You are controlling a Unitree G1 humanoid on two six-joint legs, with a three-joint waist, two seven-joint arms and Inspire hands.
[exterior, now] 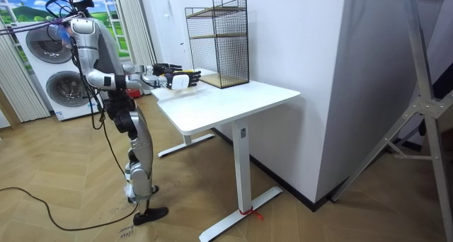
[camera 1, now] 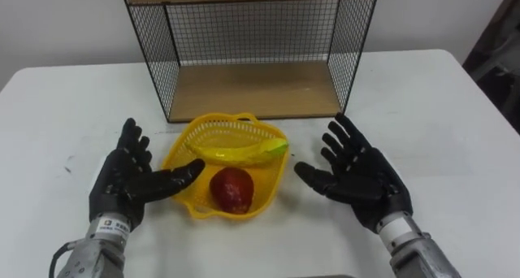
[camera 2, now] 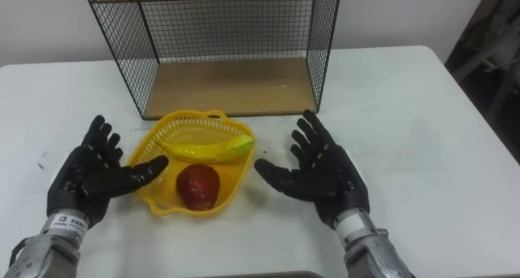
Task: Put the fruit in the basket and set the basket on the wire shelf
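Note:
A yellow plastic basket (camera 1: 192, 136) (camera 2: 152, 147) sits on the white table in front of the wire shelf (camera 1: 252, 46) (camera 2: 223, 42). In it lie a yellow banana (camera 1: 240, 153) (camera 2: 210, 146) and a red apple (camera 1: 232, 188) (camera 2: 198, 186). My left hand (camera 1: 130, 180) (camera 2: 91, 176) is open just left of the basket, thumb reaching toward its rim. At the basket's right my right hand (camera 1: 357, 174) (camera 2: 321, 172) is open too, palm facing it, a small gap between. In the room view I stand at the table's long side with both hands (exterior: 170, 72) held out over it.
The shelf's lower wooden board (camera 1: 252, 89) lies just behind the basket, open at the front, with a second board above. The white table (camera 1: 439, 115) (exterior: 233, 97) stretches bare to both sides. Washing machines (exterior: 49, 65) stand behind me.

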